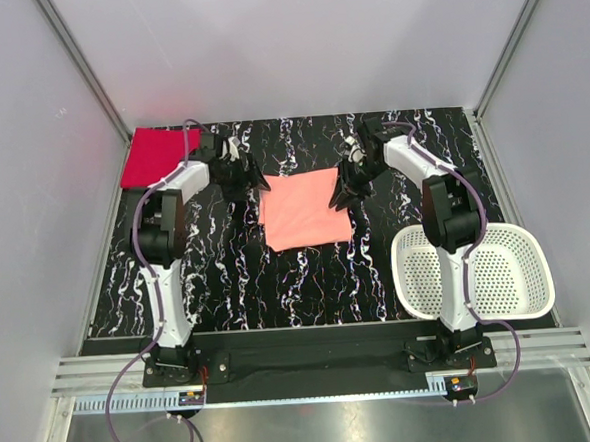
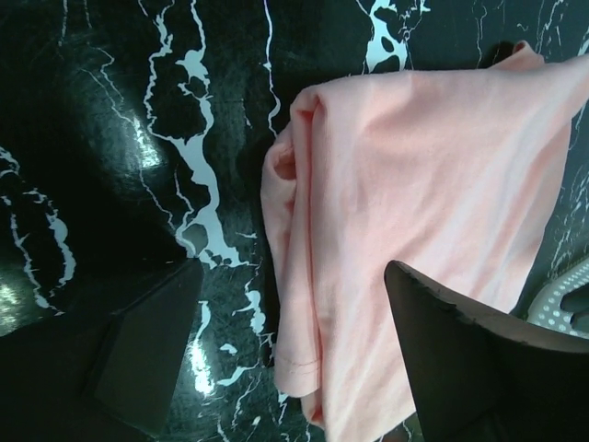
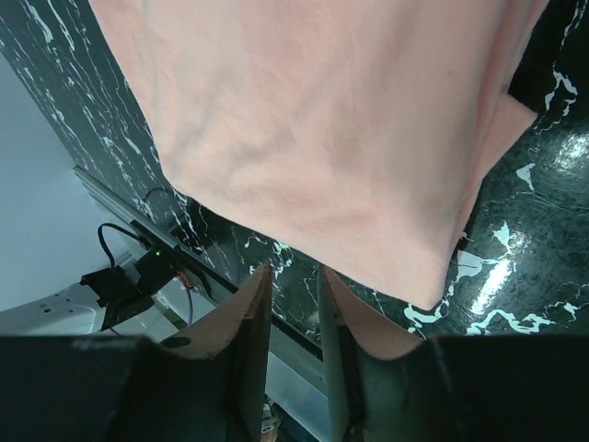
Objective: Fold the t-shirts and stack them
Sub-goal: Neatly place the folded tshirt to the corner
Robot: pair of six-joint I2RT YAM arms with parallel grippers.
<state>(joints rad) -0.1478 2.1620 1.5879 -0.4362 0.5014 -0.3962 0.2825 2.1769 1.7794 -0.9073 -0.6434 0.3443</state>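
Note:
The salmon-pink t-shirt lies folded as a rough rectangle in the middle of the black marble table. The crimson red t-shirt lies folded at the back left corner. My left gripper hovers at the pink shirt's left edge. In the left wrist view it is wide open and empty, with the shirt's folded edge under it. My right gripper is over the shirt's right edge, about halfway along it. In the right wrist view it stands a narrow gap apart and holds nothing, just off the pink cloth.
A white perforated basket stands at the front right by the right arm's base; its rim shows in the left wrist view. Grey walls close in the table at the back and on both sides.

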